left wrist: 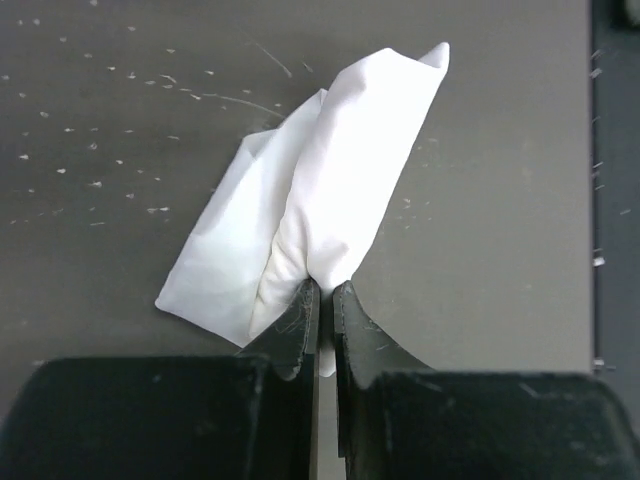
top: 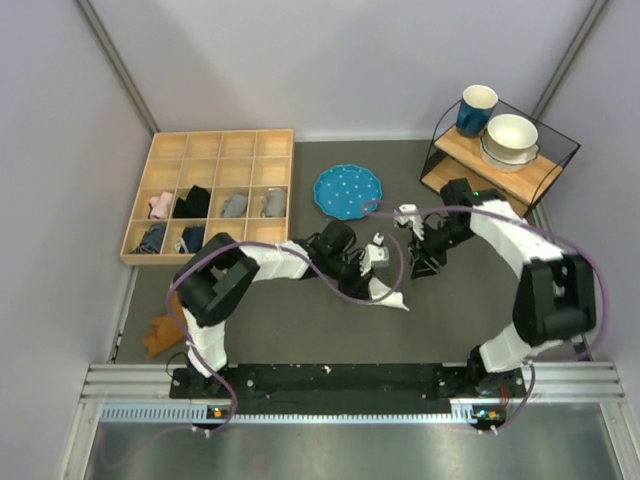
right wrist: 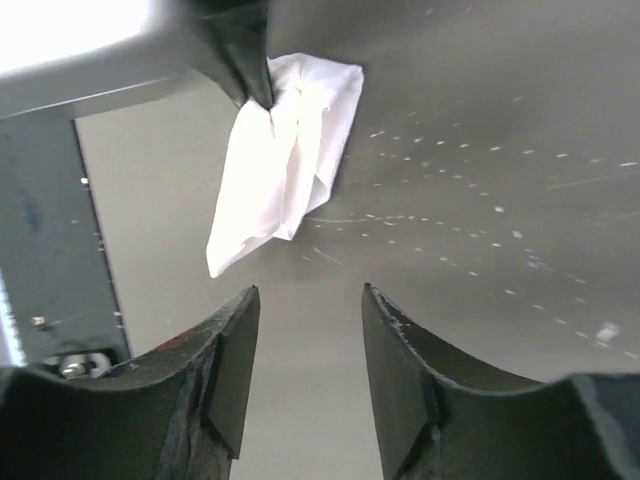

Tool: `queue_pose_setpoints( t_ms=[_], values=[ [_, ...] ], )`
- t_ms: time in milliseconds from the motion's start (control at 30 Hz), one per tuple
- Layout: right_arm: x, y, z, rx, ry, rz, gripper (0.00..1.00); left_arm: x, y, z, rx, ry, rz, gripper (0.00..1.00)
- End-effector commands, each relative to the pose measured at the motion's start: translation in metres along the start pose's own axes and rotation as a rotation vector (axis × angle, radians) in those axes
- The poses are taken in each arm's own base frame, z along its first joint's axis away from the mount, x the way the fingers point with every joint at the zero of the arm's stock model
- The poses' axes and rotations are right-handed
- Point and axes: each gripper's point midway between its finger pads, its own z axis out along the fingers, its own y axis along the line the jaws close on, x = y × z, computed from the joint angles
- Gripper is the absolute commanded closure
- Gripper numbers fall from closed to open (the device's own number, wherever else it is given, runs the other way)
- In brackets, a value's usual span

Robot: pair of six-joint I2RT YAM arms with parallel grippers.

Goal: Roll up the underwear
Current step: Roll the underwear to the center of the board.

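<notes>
Nearest the arm bases, an orange-brown crumpled item (top: 160,335) lay at the left near corner of the grey desk (top: 300,330), well apart from everything else.

Further in, about mid-desk, the left arm reached across to the right. The left gripper (left wrist: 326,290) had its fingers pressed together, clamped on one end of the underwear (left wrist: 340,170). The white cloth was folded into a long, narrow, creased bundle that fanned out from the pinch in two overlapping layers. It lay between the two arms, a little right of centre in the top view. I could not tell whether the pinched end was raised off the desk. No waistband lettering could be made out.

Just beyond and to the right of the cloth, the right gripper (right wrist: 310,300) pointed down at the desk with its fingers spread apart, holding nothing. It was near the underwear but did not touch it. From its own camera, the cloth sat beyond the fingertips, under the dark tip of the left gripper.

Further back, a blue plate (top: 347,190) with pale speckles sat on the desk. To its left was a wooden compartment tray (top: 215,145), with small pink, black, grey and dark blue cloth bundles in its nearer two rows. At the far right stood a wire-framed rack (top: 455,150) with wooden shelves. Its top shelf carried a blue cup (top: 474,112) and stacked white bowls (top: 511,138).
</notes>
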Motion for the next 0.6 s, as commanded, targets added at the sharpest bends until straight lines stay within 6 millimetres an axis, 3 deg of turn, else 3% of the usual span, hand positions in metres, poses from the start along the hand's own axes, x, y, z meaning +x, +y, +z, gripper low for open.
queue_pose_setpoints(
  t_ms=[0,33,167,200,267,400,567],
  values=[
    [-0.019,0.004,-0.014,0.144,-0.116,-0.242,0.49,0.024,-0.018,0.000,0.259,0.066,-0.359,0.96],
    [-0.025,0.015,-0.019,0.155,-0.148,-0.306,0.47,0.027,-0.020,-0.001,0.288,0.085,-0.410,0.95],
    [-0.025,0.055,0.013,0.090,-0.120,-0.592,0.43,0.021,-0.009,0.008,0.359,0.067,-0.560,0.95],
    [-0.009,0.055,0.024,0.100,-0.057,-0.603,0.42,0.021,-0.004,0.007,0.359,0.064,-0.589,0.94],
    [-0.019,0.048,0.034,0.168,-0.043,-0.712,0.40,0.022,0.003,0.009,0.355,0.066,-0.628,0.94],
    [-0.019,0.034,0.057,0.251,0.062,-0.814,0.39,0.023,0.013,0.010,0.342,0.067,-0.669,0.92],
    [-0.020,0.019,0.072,0.296,0.136,-0.850,0.39,0.017,0.019,0.012,0.333,0.059,-0.675,0.89]
  ],
)
